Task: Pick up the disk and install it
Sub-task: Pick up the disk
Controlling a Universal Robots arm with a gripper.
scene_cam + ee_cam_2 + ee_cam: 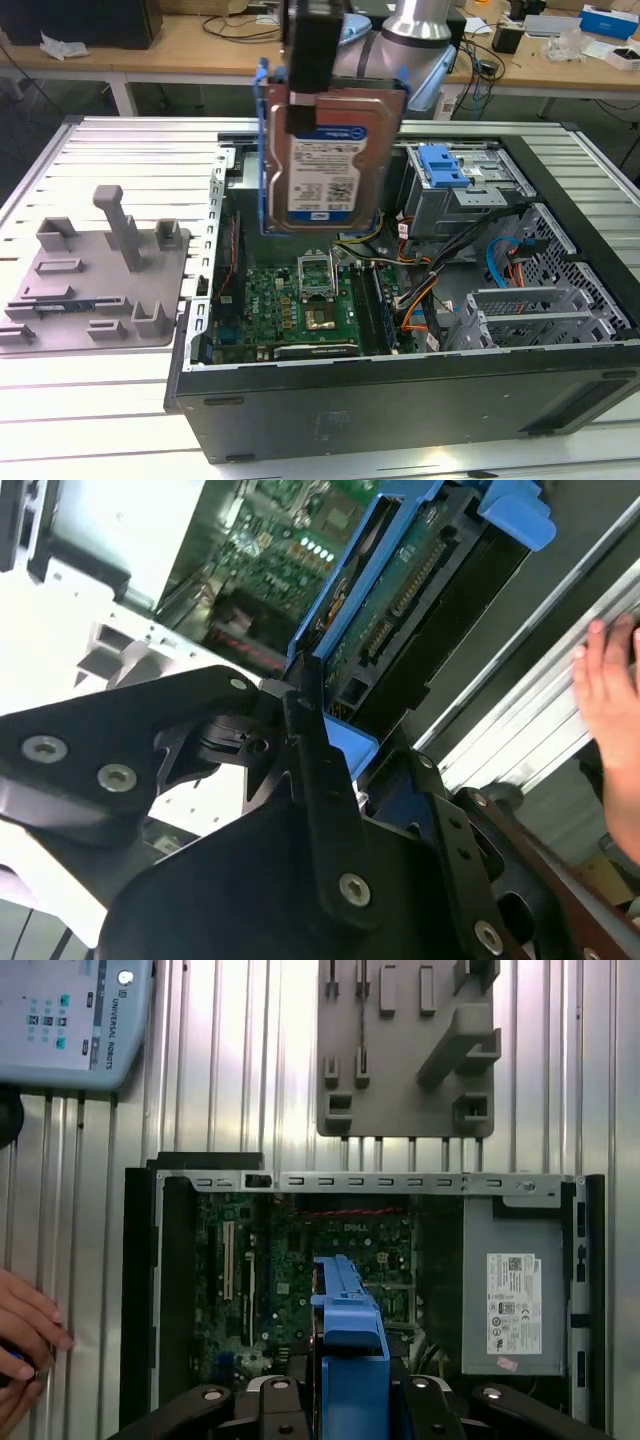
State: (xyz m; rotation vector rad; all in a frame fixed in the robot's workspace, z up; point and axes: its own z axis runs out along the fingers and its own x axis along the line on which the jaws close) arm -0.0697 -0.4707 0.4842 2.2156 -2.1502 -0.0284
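Gripper [312, 95] of mine pinches the one disk [330, 165] by its upper end, hanging it upright above the one open computer case [400, 400]. One grey tray [100, 290] lies on the counter [90, 400] beside that case, and one person's hand [25, 1340] rests near it.

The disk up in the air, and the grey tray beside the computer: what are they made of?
The disk looks like metal: its body is silvery and slightly shiny, with a paper-looking label stuck on. The blue frame around it is probably plastic, smooth and evenly coloured. The grey tray seems plastic too: dull, one flat colour, with chunky posts.
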